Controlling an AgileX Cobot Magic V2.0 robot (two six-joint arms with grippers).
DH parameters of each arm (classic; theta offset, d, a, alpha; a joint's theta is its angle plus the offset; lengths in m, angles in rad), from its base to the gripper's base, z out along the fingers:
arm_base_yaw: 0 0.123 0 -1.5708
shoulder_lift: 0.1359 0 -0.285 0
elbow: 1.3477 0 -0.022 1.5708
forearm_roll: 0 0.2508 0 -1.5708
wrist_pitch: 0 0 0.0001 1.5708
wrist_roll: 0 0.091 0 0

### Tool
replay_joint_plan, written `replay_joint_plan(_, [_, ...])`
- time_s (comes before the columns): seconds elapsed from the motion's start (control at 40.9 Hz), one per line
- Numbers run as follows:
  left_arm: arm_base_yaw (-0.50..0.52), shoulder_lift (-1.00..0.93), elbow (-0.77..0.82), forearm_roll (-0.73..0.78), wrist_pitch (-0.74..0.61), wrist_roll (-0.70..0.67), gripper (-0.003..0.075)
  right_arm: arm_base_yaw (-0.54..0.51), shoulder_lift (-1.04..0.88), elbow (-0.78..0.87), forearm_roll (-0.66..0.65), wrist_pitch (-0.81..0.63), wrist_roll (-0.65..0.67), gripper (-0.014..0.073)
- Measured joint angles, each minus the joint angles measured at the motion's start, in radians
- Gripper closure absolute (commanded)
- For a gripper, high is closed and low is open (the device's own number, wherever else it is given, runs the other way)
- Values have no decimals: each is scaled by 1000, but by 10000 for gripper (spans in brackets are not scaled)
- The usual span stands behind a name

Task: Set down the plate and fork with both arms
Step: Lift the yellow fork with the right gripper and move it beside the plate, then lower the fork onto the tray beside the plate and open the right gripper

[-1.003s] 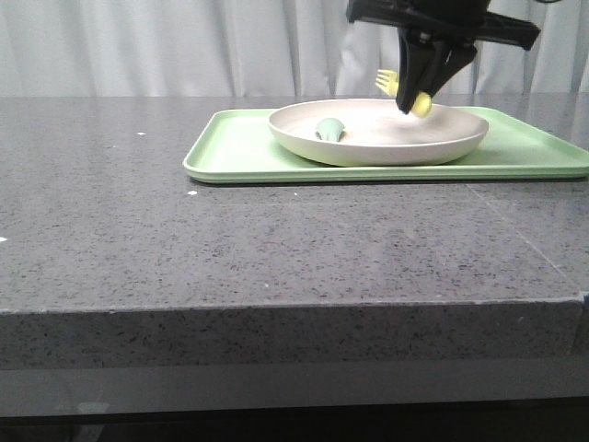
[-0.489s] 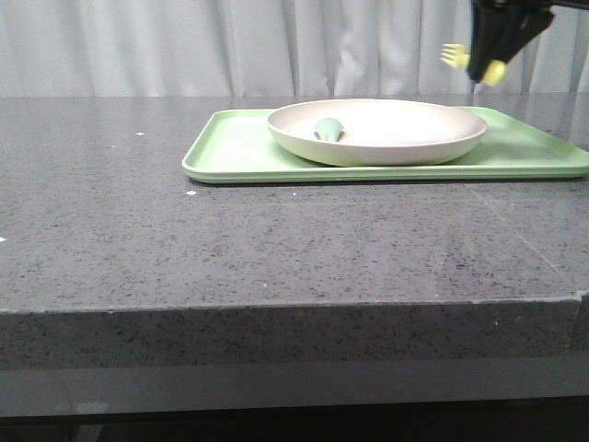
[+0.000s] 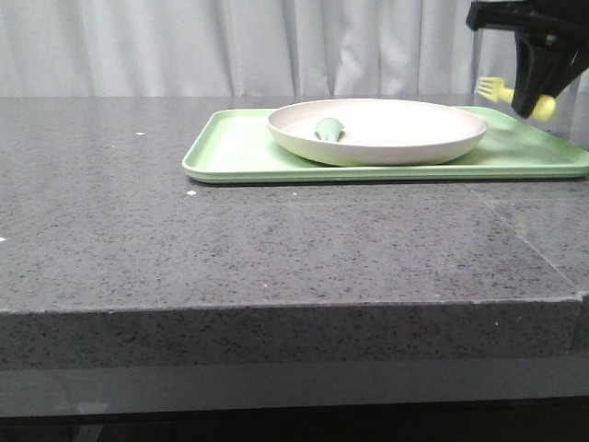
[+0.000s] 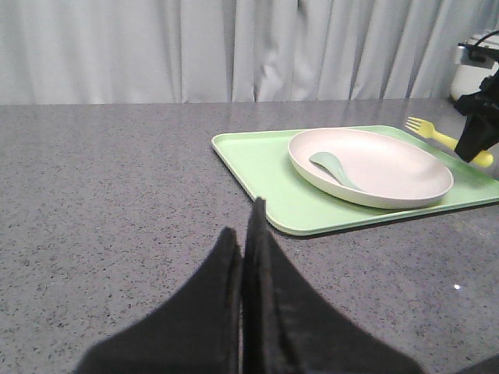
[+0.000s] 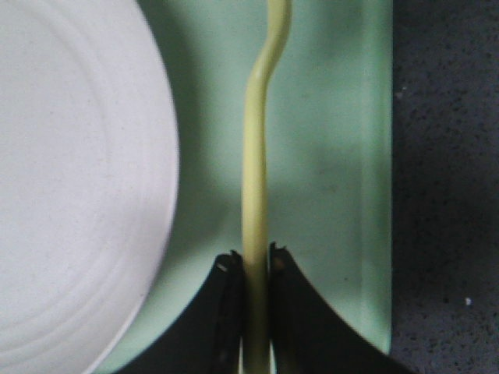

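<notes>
The left gripper [image 4: 243, 257] was held nearly level, well above the bare near-left part of the grey speckled worktop [image 3: 138, 230], its two black fingers pressed together with nothing between them, well apart from everything else.

Further right, a flat rectangular light green tray [image 3: 235, 147] lay on the worktop toward the back. On it rested the cream plate [image 3: 433, 138], a round shallow dish with a low rim, sitting toward the tray's right half. Inside the plate, near its left side, lay a pale green spoon [image 3: 329, 129], its handle pointing toward the plate's middle in the left wrist view [image 4: 334, 167].

At the far right, the right gripper [image 3: 537, 101] hovered above the tray's right end, just beside the plate and clear of it. Its fingers were pinching the handle of the pale yellow fork [image 3: 504, 90], which was held off the tray with the tines pointing left toward the plate. From the right wrist camera, the fork's [image 5: 256, 156] thin handle ran straight out from between the black fingertips [image 5: 226, 288], over the green tray strip between the plate's rim [image 5: 160, 156] and the tray's raised edge [image 5: 380, 156].
</notes>
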Motion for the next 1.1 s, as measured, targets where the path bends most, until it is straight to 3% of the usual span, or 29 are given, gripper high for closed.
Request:
replay_joint_plan(0.318, [0,0,0,0,0,0,738,0,23,23,0,-77,-2,708])
replay_joint_plan(0.905, [0,0,0,0,0,0,738,0,76,24,0,-77,-2,706])
replay_joint_plan(1.101, [0,0,0,0,0,0,738,0,76,24,0,-77,-2,575])
